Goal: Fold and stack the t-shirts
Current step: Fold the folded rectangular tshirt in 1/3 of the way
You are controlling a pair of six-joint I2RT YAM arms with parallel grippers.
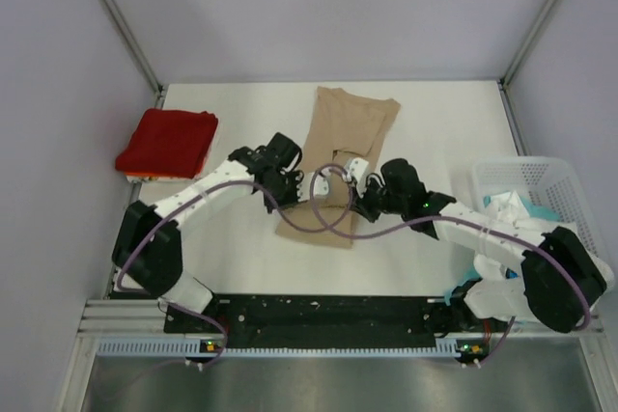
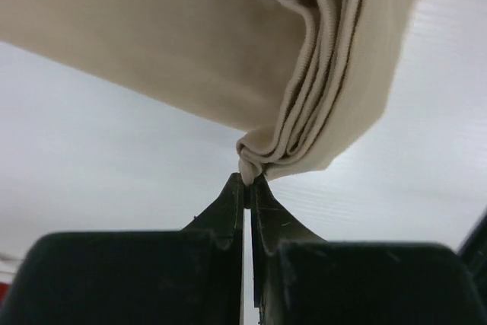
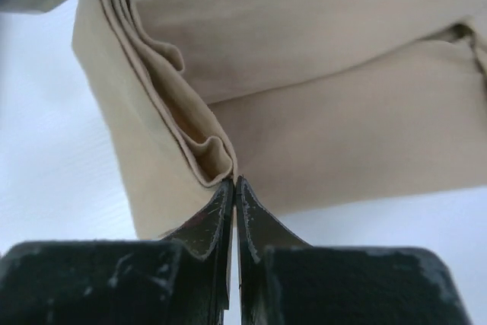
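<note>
Both arms rise from the near edge of the surface (image 1: 435, 132) and lean inward and forward, elbows out to the sides, their wrists meeting over the middle. Near the right edge, beside the right arm, a white mesh basket (image 1: 555, 176) holds crumpled white and teal shirts (image 1: 512, 211).

The tan shirt (image 1: 346, 127) lies in the middle of the surface, between the two claws. The left claw (image 2: 247, 188) is pressed together on the tan shirt's left border, nipping a small bunch of stacked folds right at its tips. The right claw (image 3: 233, 188) is likewise pressed together, gripping a layered fold on the right border. The two claws sit level with each other across the shirt's middle, each pointing in toward the cloth.

The tan shirt is folded into a long narrow strip. Its long axis runs from the near edge toward the far edge, leaning slightly right at the far end. I cannot tell which end is the collar.

Farther off, by the left edge, a folded red shirt (image 1: 166, 140) rests on a thin orange and white layer (image 1: 145, 175).
</note>
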